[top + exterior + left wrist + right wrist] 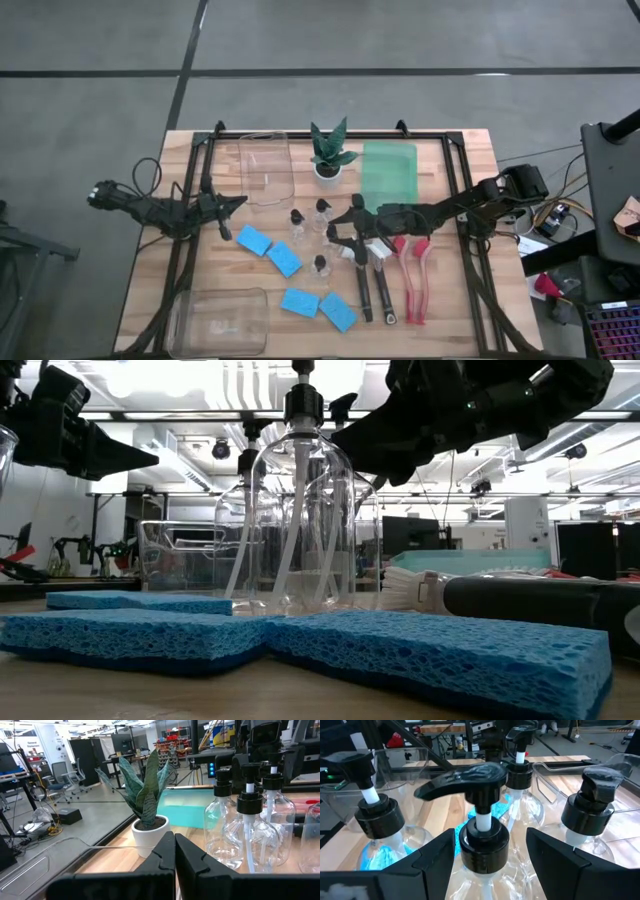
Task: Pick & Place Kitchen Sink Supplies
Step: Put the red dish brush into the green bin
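The right gripper (480, 851) hovers over the middle of the wooden surface (450, 310), its fingers (436, 849) spread wide on either side of a clear pump bottle (481, 845), not yet clamped on its black collar. The bottle stands upright, long axis vertical, directly between them, in a cluster of bottles at the surface's centre, with blue sponges (285, 258) toward seven o'clock and brushes (414, 285) toward four. The left gripper (232, 203) waits at nine o'clock, fingers pressed together on nothing. The right arm is plainly nearer.
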`<action>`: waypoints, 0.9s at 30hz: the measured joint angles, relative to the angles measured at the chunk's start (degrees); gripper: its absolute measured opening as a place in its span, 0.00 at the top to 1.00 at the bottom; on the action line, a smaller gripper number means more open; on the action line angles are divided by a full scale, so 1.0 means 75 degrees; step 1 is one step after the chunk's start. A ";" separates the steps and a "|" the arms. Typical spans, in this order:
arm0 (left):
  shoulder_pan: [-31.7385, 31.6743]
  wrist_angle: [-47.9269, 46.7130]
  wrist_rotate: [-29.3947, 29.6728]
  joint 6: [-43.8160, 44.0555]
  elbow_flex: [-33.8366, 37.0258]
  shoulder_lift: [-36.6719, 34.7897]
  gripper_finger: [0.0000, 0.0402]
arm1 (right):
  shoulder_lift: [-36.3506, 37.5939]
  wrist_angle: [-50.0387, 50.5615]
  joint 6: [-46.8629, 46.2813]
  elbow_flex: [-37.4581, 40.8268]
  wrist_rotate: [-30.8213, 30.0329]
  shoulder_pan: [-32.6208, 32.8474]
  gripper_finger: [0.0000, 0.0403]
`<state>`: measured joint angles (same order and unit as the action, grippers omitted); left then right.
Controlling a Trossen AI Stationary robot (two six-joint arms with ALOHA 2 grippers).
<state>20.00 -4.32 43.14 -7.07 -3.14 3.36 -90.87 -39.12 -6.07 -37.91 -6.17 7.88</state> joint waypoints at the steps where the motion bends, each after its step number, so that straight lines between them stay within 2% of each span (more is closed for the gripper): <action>1: -0.0002 -0.0001 0.0001 -0.0002 0.0000 0.0001 1.00 | 0.0003 0.0001 0.0007 0.0000 0.0000 0.0000 0.40; 11: 0.0000 -0.0003 -0.0001 -0.0003 0.0000 0.0000 1.00 | 0.0009 0.0001 0.0035 0.0003 0.0012 0.0000 0.37; 27: 0.0001 0.0000 0.0002 0.0000 -0.0002 0.0000 1.00 | 0.0101 0.0395 0.0069 0.0012 0.0020 0.0000 0.39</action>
<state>20.01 -4.32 43.15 -7.07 -3.15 3.36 -90.11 -36.16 -5.55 -37.82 -6.02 7.88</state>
